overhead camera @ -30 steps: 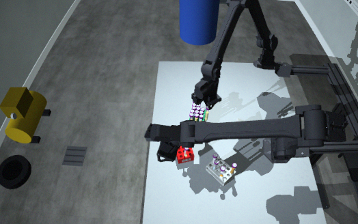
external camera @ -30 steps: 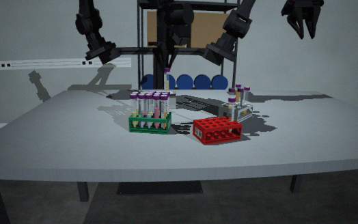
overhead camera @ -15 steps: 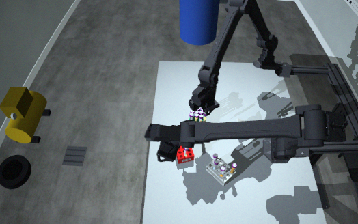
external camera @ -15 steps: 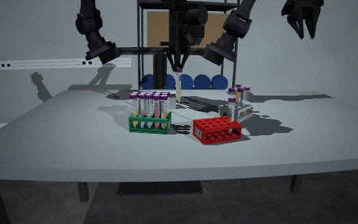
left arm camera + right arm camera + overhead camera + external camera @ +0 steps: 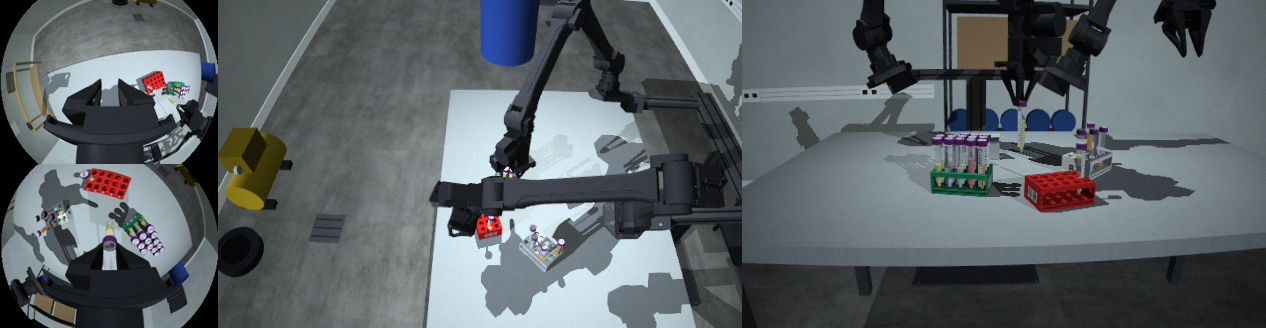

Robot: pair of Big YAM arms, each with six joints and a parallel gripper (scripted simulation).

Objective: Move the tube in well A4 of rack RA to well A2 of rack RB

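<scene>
The green rack RA [image 5: 963, 187] [image 5: 129, 222] [image 5: 171, 88] stands on the table, filled with several purple-capped tubes. The white rack RB [image 5: 1096, 166] [image 5: 538, 256] [image 5: 64, 209] holds a few tubes and stands beyond the red rack. My right gripper [image 5: 1021, 99] [image 5: 109, 245] is shut on a purple-capped tube [image 5: 1021, 131] [image 5: 108, 228]. It holds the tube upright, well above the table, between the green rack and the white rack. My left gripper [image 5: 1191, 49] [image 5: 110, 81] hangs high near the red rack, with its fingers apart and nothing between them.
A red rack [image 5: 1059, 191] [image 5: 490, 230] [image 5: 107, 181] [image 5: 153, 79] with one tube [image 5: 85, 173] in a corner well sits in front of the white rack. A dark shelf frame [image 5: 947, 60] stands behind the table. A blue barrel [image 5: 508, 30] stands on the floor.
</scene>
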